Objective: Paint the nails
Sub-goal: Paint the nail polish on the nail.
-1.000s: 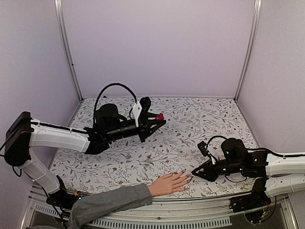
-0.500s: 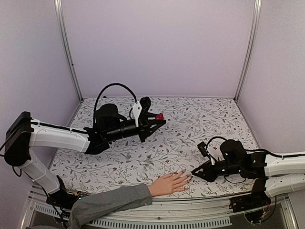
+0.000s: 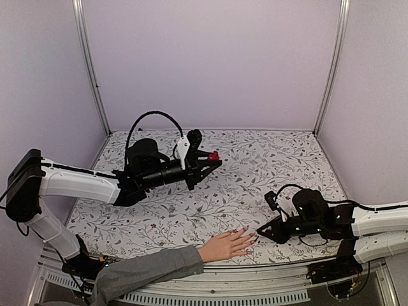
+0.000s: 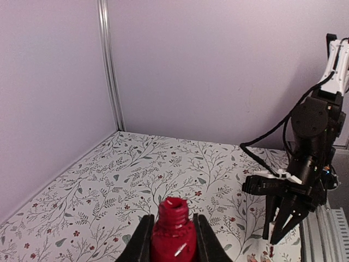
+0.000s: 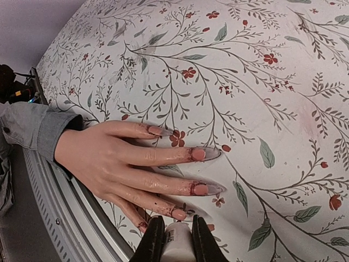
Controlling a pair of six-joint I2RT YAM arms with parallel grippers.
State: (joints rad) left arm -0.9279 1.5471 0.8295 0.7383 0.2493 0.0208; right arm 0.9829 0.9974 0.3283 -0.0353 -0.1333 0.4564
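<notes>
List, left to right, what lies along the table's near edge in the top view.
Sleeve → hand → right pincer

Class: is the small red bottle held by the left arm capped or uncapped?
Uncapped. The small glossy red bottle shows a bare threaded neck and an open mouth with no cap on it. It stands upright between the left gripper's fingers.
</notes>
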